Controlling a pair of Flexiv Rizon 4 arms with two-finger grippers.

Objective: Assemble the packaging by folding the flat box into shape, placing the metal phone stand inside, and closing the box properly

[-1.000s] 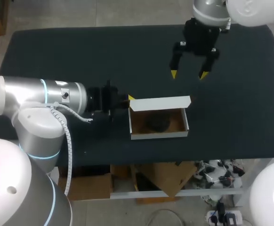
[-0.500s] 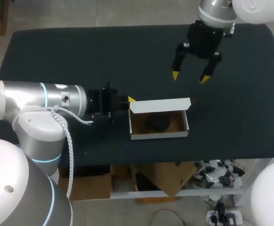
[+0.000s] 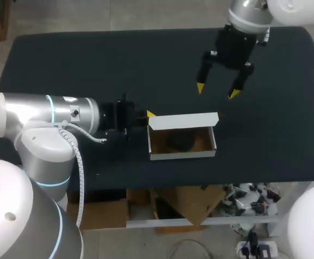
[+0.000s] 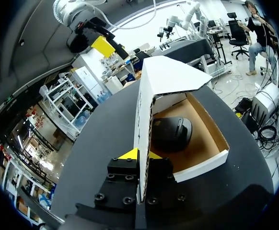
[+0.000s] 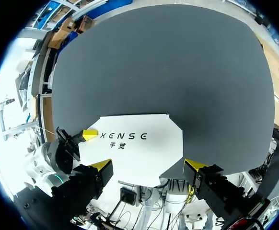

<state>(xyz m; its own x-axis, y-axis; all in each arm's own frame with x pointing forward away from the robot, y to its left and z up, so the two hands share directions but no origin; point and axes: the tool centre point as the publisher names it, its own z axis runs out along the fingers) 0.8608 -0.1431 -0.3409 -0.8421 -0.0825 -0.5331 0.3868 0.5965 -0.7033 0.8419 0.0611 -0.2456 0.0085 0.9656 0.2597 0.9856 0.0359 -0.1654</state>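
Note:
The white cardboard box (image 3: 182, 152) lies near the table's front edge, brown inside, its lid (image 3: 183, 120) standing upright along the far side. The dark metal phone stand (image 3: 179, 141) lies inside it. My left gripper (image 3: 148, 115) is shut on the box's left end; the left wrist view shows the white card (image 4: 143, 134) pinched between its yellow fingertips (image 4: 128, 155), with the phone stand (image 4: 171, 134) just beyond. My right gripper (image 3: 217, 92) hangs open above the table behind the box, touching nothing. From the right wrist, the lid (image 5: 135, 149) lies under the open right gripper (image 5: 148, 166).
The black table (image 3: 92, 65) carries nothing else. Its front edge (image 3: 200, 182) runs close in front of the box's near wall. My right gripper (image 4: 89, 34) appears high above the lid in the left wrist view.
My right gripper has shifted slightly to the right and turned a little, staying open. The box has not moved; the left arm has shifted slightly toward the table's front edge.

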